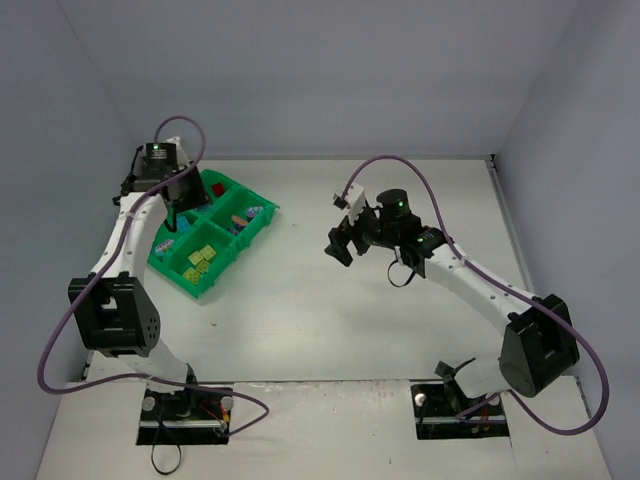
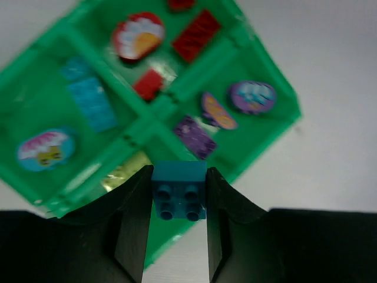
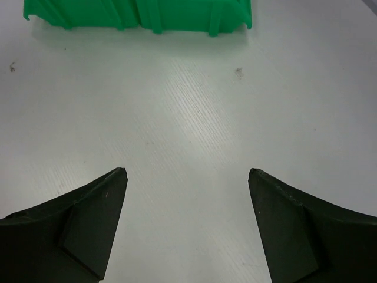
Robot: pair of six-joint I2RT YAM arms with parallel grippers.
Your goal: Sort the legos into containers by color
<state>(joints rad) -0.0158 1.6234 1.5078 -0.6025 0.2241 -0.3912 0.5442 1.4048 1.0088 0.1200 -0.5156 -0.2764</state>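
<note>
A teal-blue two-by-two brick (image 2: 178, 190), squarish with no clear long axis, its four studs facing the wrist camera, is pinched between the left arm's jaws above the green tray (image 1: 180, 283) near the worktop's (image 1: 330, 320) far left corner. Separate compartments hold red bricks (image 2: 196, 35), cyan bricks (image 2: 91, 103), purple bricks (image 2: 194, 137) and yellow-green bricks (image 1: 201, 258). The right arm's jaws gape empty over mid-worktop.
</note>
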